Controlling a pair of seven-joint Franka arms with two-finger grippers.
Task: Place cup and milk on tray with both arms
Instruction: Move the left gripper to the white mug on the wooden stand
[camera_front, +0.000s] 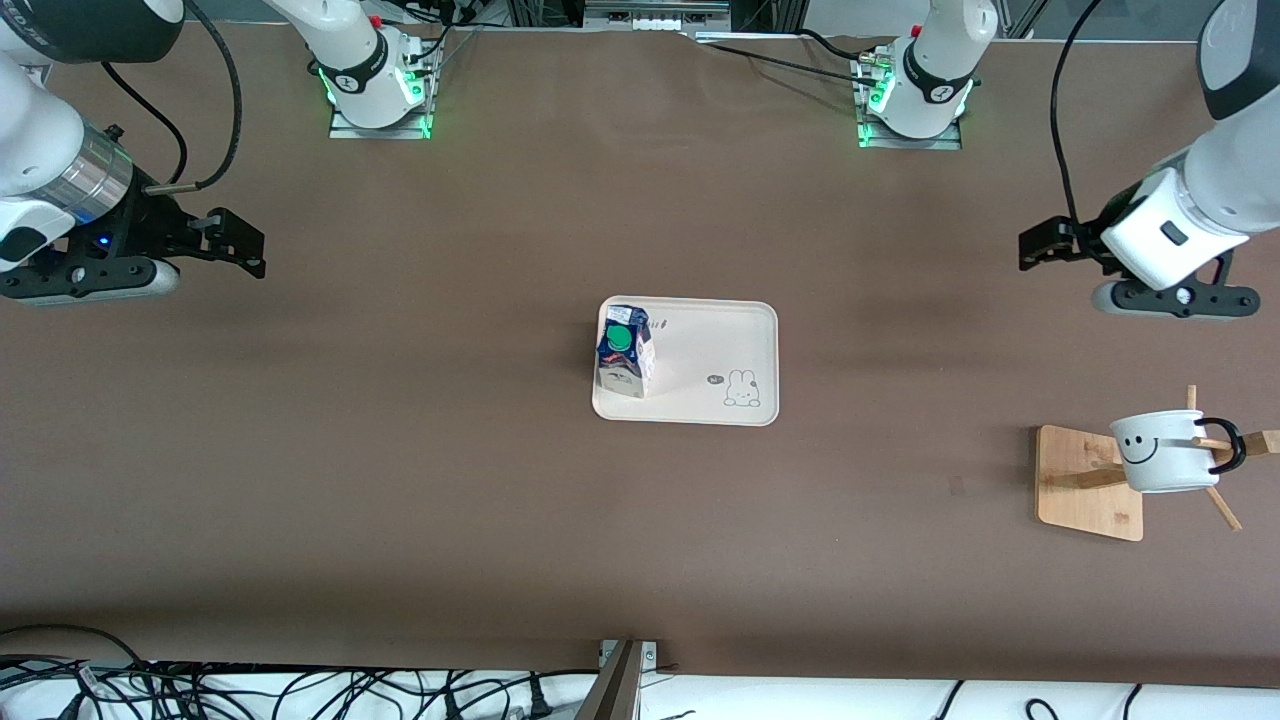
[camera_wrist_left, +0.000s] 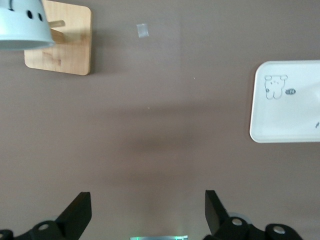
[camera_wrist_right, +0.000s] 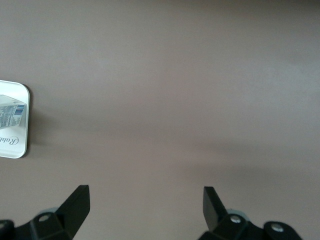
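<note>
The milk (camera_front: 625, 350), a blue and white carton with a green cap, stands upright on the cream tray (camera_front: 715, 345) mid-table, at the tray's end toward the right arm. The white smiley cup (camera_front: 1160, 450) hangs by its black handle on a peg of the wooden stand (camera_front: 1075, 480) at the left arm's end. My left gripper (camera_front: 1045, 245) is open and empty, over bare table. My right gripper (camera_front: 235, 243) is open and empty at the right arm's end. The left wrist view shows the cup (camera_wrist_left: 22, 22) and the tray (camera_wrist_left: 287, 110). The right wrist view shows the tray's edge (camera_wrist_right: 12, 147) and the milk (camera_wrist_right: 11, 112).
The wooden stand (camera_wrist_left: 65, 45) has a square base and several pegs. A small pale mark (camera_front: 957, 485) lies on the brown table near it. Cables run along the table edge nearest the front camera.
</note>
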